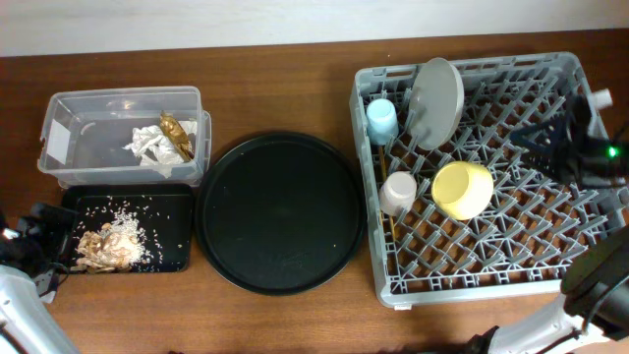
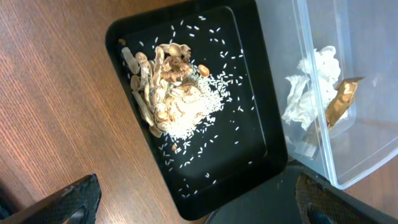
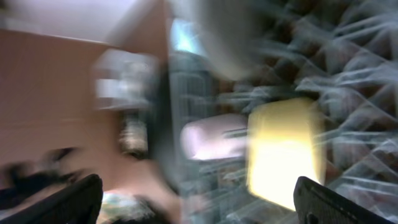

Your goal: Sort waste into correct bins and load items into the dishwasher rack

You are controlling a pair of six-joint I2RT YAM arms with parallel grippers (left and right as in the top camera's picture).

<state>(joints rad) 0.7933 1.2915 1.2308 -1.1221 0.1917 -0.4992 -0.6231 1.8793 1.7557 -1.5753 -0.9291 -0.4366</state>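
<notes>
The grey dishwasher rack (image 1: 511, 256) holds the light-blue cup (image 1: 381, 119), the pink cup (image 1: 399, 192), the grey-green plate (image 1: 438, 101) on edge, the yellow bowl (image 1: 462, 189) and the chopsticks (image 1: 385, 202) along its left side. The clear tub (image 1: 88, 157) holds the white napkin (image 1: 147, 147) and the brown-gold wrapper (image 1: 175, 135). The black tray (image 1: 172, 236) holds food scraps with rice (image 1: 108, 246). My left gripper (image 2: 199, 208) is open and empty at the tray's left end. My right gripper (image 3: 199, 205) is open and empty over the rack's right side; its view is blurred.
A large round black tray (image 1: 280, 211) lies between the bins and the rack. Bare wooden table (image 1: 275, 98) runs behind it. The tub and black tray sit close together at the left.
</notes>
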